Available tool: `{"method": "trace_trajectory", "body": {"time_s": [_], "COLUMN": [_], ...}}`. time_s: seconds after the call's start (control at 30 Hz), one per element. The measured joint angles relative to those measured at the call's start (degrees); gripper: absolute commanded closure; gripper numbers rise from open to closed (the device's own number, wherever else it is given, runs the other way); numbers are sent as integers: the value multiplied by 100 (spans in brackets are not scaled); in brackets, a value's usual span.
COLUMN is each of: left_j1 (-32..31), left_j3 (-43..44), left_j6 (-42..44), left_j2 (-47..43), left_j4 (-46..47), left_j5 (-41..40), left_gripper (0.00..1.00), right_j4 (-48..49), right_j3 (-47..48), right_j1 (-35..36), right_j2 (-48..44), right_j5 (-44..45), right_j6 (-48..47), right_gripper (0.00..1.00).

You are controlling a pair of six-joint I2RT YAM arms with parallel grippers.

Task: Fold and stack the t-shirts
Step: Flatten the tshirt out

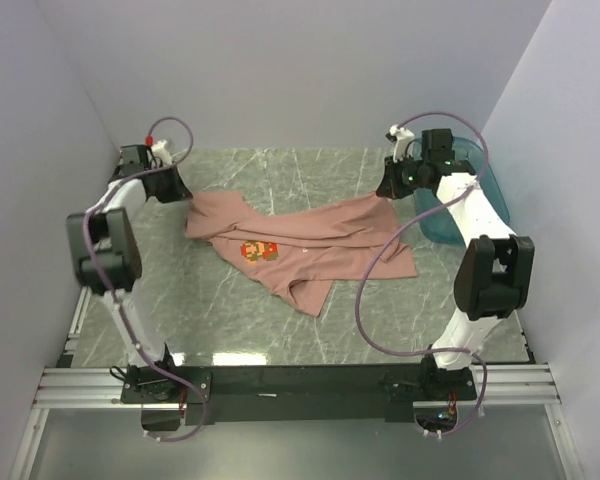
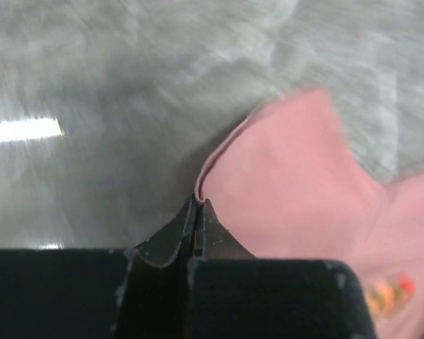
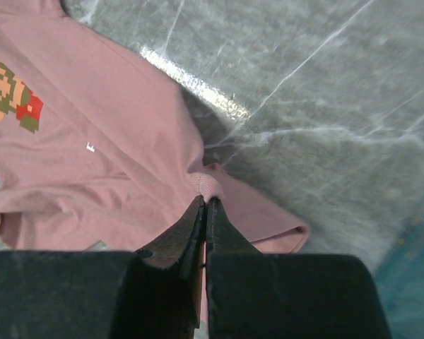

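Closest in, at the bottom of the left wrist view, the two black fingers of my left hand are pressed tight together. The hemmed edge of the salmon-pink t-shirt runs straight into their tips, so I am pinching that edge. That view is blurred, and I cannot make out how much cloth sits between the tips.

My right hand is closed the same way, with a small bunched nub of the shirt's fabric caught at its tips. The cloth falls away from the pinch on both sides and rests on the table.

From above, the shirt lies rumpled and only partly spread on the grey marbled table, just beside the teal tub. Bare table shows in the gap, so cloth and tub do not touch. My right hand grips the end of the shirt nearest the tub, and my left hand grips the end farthest from it. The two hands are well apart, with the whole garment stretched loosely between them. Long creases run along the shirt away from the tub.

The pixel-character print faces up on the half of the shirt away from the tub. One loose flap of cloth points away from the tub toward my bases. A purple cable from my right arm loops over the shirt's tub-side end.
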Motion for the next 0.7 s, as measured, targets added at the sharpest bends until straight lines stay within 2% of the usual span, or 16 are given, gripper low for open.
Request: {"method": "trace_trajectory", "body": {"time_s": [0.1,0.2,0.3,0.37,0.5,0.7], "left_j1": [0,-2,-2,-2,-2,-39], "left_j3": [-1073,-1882,-2035,-1945,-1180,374], "left_j6": [-168,-466,-815,-1084,-1639,-2124], "left_j2": [-1508,-3528,-5219,-6011,-6787,-6985], "left_j4": [380,955,1600,1897,2055,1926], "left_j5": [15,-44,-166,-282,-505,-960], "left_gripper": [100,100,100,100,100,99], "right_j4": [-361,-743,-942,-1005,-1102,-1217], "right_j3": [212,577,1259,1873,3040,4597], "right_j1": [-2,-13,-66,-116,-140,-140], "right_j2": [-393,-1137,-1956,-2428,-3132,-3676], "right_j5": [129,354,612,778,1099,1528], "right_j6": [-308,-658,-933,-1049,-1117,-999], "right_gripper": [100,100,100,100,100,100]}}
